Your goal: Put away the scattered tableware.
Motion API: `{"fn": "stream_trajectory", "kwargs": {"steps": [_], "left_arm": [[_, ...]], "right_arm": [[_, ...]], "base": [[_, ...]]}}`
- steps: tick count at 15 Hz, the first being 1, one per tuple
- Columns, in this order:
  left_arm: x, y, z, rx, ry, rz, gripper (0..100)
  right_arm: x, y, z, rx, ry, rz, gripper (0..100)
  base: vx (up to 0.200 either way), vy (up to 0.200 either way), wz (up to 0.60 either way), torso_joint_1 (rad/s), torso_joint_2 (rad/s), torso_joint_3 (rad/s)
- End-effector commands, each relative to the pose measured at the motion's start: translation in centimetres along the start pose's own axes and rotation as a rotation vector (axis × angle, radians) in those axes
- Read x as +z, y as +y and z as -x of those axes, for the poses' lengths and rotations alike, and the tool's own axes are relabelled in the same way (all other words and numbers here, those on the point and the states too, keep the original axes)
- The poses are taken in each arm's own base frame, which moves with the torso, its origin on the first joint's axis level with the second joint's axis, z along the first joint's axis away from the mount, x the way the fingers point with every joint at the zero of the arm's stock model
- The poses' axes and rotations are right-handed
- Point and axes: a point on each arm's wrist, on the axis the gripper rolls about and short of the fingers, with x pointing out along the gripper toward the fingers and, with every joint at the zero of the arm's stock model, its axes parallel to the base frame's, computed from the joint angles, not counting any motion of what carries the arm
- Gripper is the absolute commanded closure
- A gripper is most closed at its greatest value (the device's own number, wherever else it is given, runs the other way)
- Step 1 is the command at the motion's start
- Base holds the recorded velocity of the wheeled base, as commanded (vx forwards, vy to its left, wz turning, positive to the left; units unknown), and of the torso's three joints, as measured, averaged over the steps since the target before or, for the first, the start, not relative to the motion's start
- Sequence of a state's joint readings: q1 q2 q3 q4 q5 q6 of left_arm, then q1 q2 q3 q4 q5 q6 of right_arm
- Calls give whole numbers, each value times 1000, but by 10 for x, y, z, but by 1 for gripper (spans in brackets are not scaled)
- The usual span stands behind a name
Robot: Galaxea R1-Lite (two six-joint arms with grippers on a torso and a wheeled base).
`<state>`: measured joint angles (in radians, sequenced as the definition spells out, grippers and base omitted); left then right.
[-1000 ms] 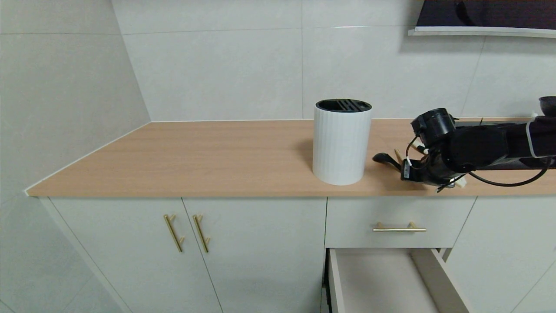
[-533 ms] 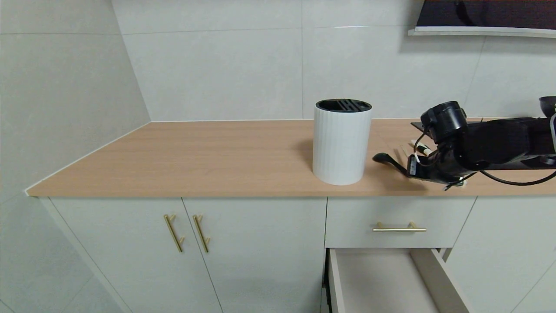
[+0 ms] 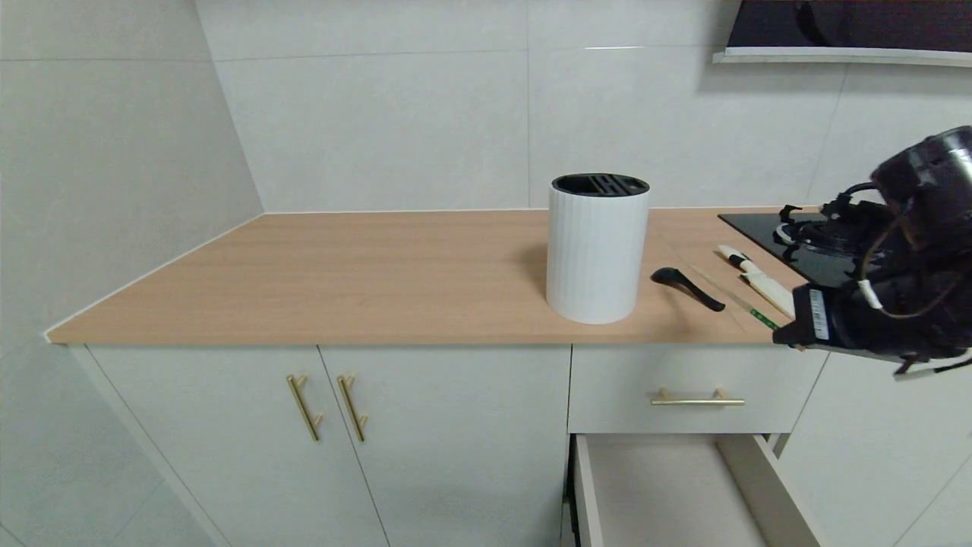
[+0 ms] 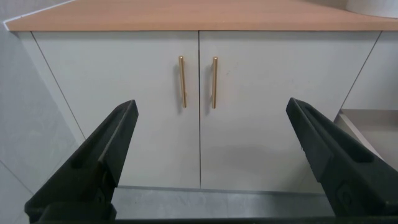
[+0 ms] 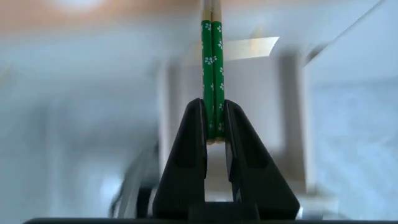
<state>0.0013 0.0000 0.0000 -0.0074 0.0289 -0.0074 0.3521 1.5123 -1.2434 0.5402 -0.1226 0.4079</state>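
Right, head view: right claw point(image 3: 788, 335) at the wooden worktop point(image 3: 380, 273) front edge, gripping wooden green-ended chopsticks point(image 3: 733, 298). Their long axis slants back-left, beside a black spoon point(image 3: 686, 287). The claw's label is unreadable. Left wrist view: left claw point(image 4: 211, 107) wide open, empty. Right wrist view: claw pinched tight on the chopsticks' flower-patterned green ends.

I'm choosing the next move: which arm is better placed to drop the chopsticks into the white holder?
Right. The right claw is shut on the green chopsticks at the counter's front edge, near the holder. The left claw hangs open, low by the cabinet doors.
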Motion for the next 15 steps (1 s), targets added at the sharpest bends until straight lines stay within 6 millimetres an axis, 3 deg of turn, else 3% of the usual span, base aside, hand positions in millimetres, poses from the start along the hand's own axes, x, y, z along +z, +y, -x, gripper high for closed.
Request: {"fn": "stream_trajectory", "kwargs": {"steps": [1, 3, 7, 8, 15], "left_arm": [[0, 0, 0, 0, 0, 0, 0], [0, 0, 0, 0, 0, 0, 0], [0, 0, 0, 0, 0, 0, 0], [0, 0, 0, 0, 0, 0, 0], [0, 0, 0, 0, 0, 0, 0]], "right_arm": [[-20, -9, 55, 127, -2, 26, 100], [-27, -11, 62, 153, 59, 79, 100], [-37, -12, 55, 197, 181, 163, 100], [-44, -13, 43, 242, 256, 227, 100], [-46, -5, -7, 188, 423, 233, 100]], "base": [[0, 0, 0, 0, 0, 0], [0, 0, 0, 0, 0, 0], [0, 0, 0, 0, 0, 0], [0, 0, 0, 0, 0, 0], [0, 0, 0, 0, 0, 0]]}}
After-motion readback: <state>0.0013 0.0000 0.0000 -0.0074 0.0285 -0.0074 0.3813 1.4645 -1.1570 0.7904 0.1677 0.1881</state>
